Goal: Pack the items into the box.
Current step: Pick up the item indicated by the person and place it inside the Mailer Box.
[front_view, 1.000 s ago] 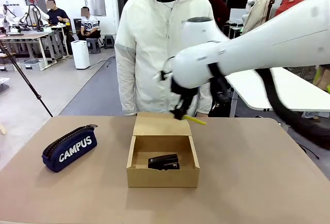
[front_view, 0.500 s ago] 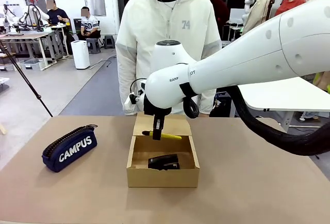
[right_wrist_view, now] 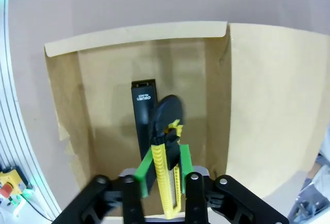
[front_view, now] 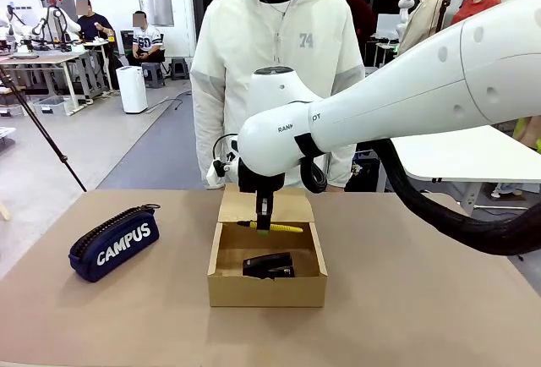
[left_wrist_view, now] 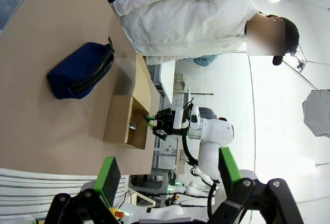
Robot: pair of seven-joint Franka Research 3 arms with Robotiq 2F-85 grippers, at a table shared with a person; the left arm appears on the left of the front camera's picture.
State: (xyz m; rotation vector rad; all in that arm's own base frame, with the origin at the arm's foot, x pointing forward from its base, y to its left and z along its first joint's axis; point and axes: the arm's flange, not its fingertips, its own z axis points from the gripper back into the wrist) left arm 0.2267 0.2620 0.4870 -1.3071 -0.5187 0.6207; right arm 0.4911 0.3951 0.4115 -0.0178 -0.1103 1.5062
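**Right pincer.** The right pincer (front_view: 264,225) points straight down over the box (front_view: 266,289). Its jaws are closed on the knife (front_view: 275,227), with the green pads (right_wrist_view: 146,170) clamping the yellow body from both flat sides.

**Knife orientation.** The knife's long axis is close to horizontal and crosses the pincer's closing line at a right angle. In the front view it runs along the box's width, the yellow end toward the robot's right and slightly lower. The dark end sticks out on the other side of the pincer. In the right wrist view the knife (right_wrist_view: 166,157) runs parallel to the stapler (right_wrist_view: 143,115), which lies flat on the box floor directly below the pincer. The knife hangs over the open top, about level with the rear rim. The flap (right_wrist_view: 258,105) lies folded back, on the far side of the pincer.

**Left pincer.** The left pincer (left_wrist_view: 168,175) has its jaws wide apart and holds nothing. It is well away from the box.

**Case.** The case (front_view: 114,243) lies on the table (front_view: 423,299), well apart from the right pincer on the robot's left, with "CAMPUS" facing the camera.

**Surface and room.** The table is plain brown. A person (front_view: 270,71) in a white jacket stands at the far edge, behind the right pincer. Beyond are white tables, seated people and a grey floor.
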